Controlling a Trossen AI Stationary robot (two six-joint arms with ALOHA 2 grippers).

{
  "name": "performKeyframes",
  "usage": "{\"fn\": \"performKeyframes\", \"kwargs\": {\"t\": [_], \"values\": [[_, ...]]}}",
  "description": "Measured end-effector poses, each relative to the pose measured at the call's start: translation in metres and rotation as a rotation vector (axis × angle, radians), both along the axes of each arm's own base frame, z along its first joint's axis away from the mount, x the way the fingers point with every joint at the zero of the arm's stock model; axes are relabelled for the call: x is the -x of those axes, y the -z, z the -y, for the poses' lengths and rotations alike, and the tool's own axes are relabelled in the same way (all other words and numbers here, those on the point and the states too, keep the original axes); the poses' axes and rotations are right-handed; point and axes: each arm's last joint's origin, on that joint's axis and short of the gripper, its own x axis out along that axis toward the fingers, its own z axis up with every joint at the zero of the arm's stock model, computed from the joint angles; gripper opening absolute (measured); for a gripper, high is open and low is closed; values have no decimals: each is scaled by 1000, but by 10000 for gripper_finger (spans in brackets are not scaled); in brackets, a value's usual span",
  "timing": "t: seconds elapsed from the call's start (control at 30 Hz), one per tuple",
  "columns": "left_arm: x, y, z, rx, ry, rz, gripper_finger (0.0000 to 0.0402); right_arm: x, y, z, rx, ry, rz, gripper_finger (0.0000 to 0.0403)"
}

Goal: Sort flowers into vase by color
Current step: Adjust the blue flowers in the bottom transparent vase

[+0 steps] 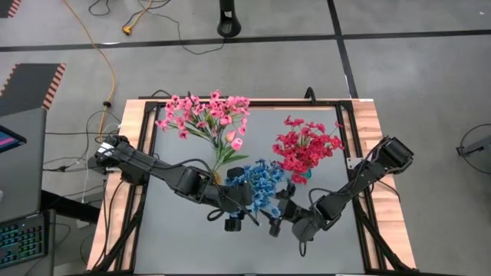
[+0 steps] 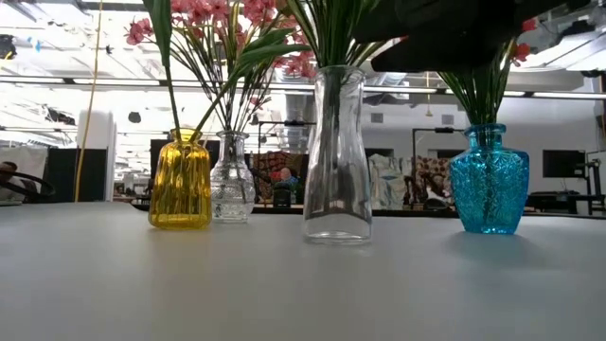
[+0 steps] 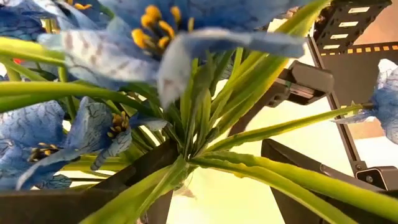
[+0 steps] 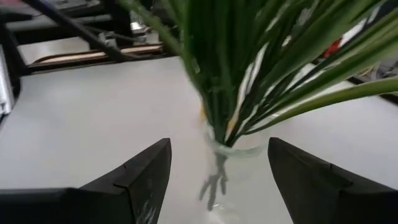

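Right gripper point(image 4: 217, 171) hangs with its 2 dark fingers spread apart, holding nothing, the tall clear glass vase point(image 2: 337, 156) standing just ahead between them. Left gripper point(image 1: 232, 217) sits just beside the blue-blossomed sprigs point(image 1: 258, 184) rising from that vase; whether it is clenched I cannot tell. To do this step well, I judge any sprig should be let go only once its stem is down in the neck, then the arm lifted straight up, clear of the leaves. Pink sprigs point(image 1: 203, 115) fan out beyond the left gripper, red sprigs point(image 1: 307, 146) in a blue glass vase point(image 2: 489, 180) beyond the right one.
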Motion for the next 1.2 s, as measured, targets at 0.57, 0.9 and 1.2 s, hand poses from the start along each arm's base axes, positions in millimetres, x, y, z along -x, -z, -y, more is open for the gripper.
{"fn": "performKeyframes", "kwargs": {"t": [0.57, 0.9, 1.2], "values": [[0, 0, 0, 0, -1, 4, 221, -24, -5, 30, -81, 34, 46, 295], [0, 0, 0, 1, -1, 5, 221, -25, -8, 30, -64, 24, 65, 289], [-2, -2, 1, 4, 2, 30, 221, -32, -8, 40, -84, 5, 53, 248]]}}
